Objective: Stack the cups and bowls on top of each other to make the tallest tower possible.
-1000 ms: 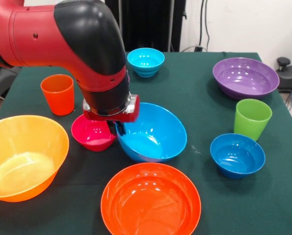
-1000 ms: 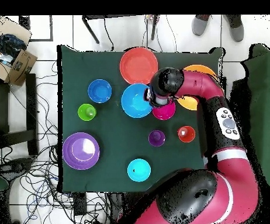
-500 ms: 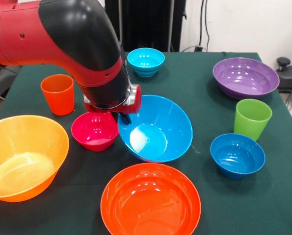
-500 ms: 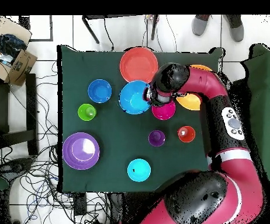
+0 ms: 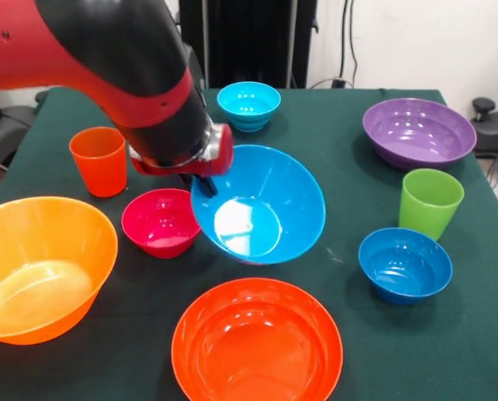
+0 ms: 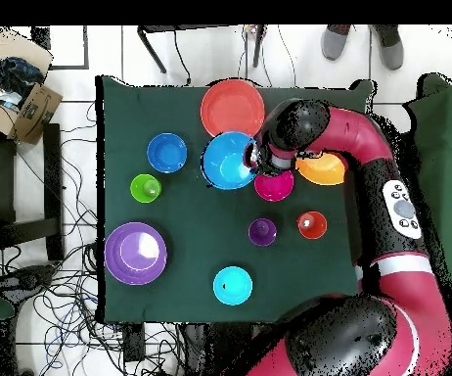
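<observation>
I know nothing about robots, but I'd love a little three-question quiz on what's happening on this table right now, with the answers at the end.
1. True or false: the gripper grips the sky-blue bowl by its rim, and the bowl is tilted.
2. Which cup stands beside the dark blue bowl? A) orange cup B) lime green cup C) purple cup
3. Fill in: the bowl right next to the tilted one, under the arm, is ____.

Key
1. True.
2. B, the lime green cup.
3. Magenta: the small magenta bowl.
</observation>
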